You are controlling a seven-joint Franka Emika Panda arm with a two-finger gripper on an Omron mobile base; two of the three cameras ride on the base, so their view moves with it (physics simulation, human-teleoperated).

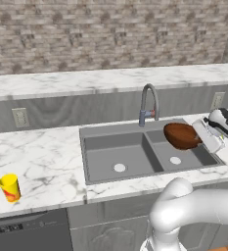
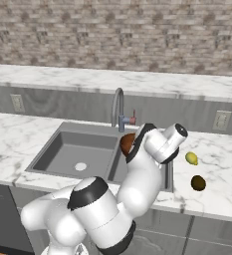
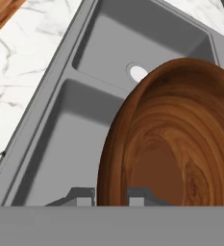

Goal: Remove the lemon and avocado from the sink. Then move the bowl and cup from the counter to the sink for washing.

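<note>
The bowl (image 1: 182, 136) hangs tilted over the right basin of the sink (image 1: 116, 154), pinched at its rim by the jaws (image 3: 111, 194): in the hand view one fingertip sits outside the wall and the other inside, so they are clenched on the bowl's edge, not loose. The bowl is clear of the basin floor and close to the faucet (image 1: 148, 103).

The step in hand looks like lowering the bowl into the right basin. To do it well, I would bring it straight down and away from the faucet neck, keeping the rim grip steady, since a wide bowl held at one edge will want to swing or slip. Level it somewhat before it meets the floor, so the base lands first and not the far lip. Let go only once it rests on the basin floor, near the white drain (image 1: 175, 160), then lift the jaws straight off the rim so they do not drag it up the wall.

The lemon (image 2: 191, 158) and avocado (image 2: 198, 183) already lie on the counter (image 2: 222, 164) right of the sink, apart from each other. The cup (image 1: 10, 188) stands upright on the counter well left of the sink, not yet moved.
</note>
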